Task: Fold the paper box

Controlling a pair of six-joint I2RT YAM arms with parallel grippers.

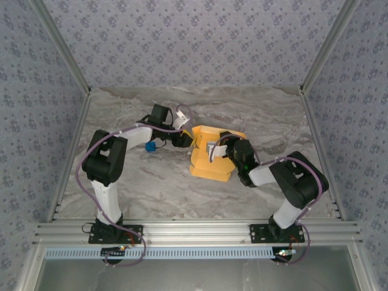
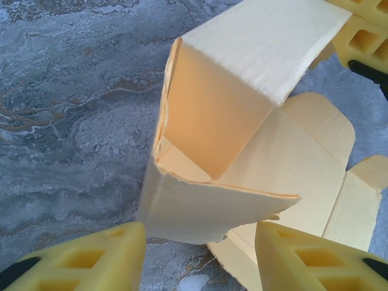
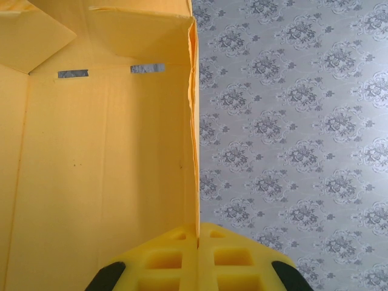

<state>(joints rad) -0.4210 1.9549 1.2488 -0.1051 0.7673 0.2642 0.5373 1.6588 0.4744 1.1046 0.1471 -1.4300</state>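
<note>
The paper box point(image 1: 211, 159), yellow-orange cardboard, stands half formed in the middle of the table. In the left wrist view its pale flaps point(image 2: 242, 121) rise as a folded corner, with flat notched flaps lying behind. My left gripper point(image 1: 184, 140) is at the box's left side, and its jaws point(image 2: 200, 242) stand open with the lowest flap's edge just beyond the fingertips. My right gripper point(image 1: 218, 151) reaches in from the right, and its jaws point(image 3: 198, 233) are shut on the edge of an upright box wall point(image 3: 103, 157). The right gripper's yellow fingers point(image 2: 364, 42) show at the box's far corner.
A small blue object point(image 1: 150, 147) lies on the marble tabletop left of the box, under the left arm. Patterned walls close in the table at the back and both sides. An aluminium rail point(image 1: 194, 231) runs along the near edge.
</note>
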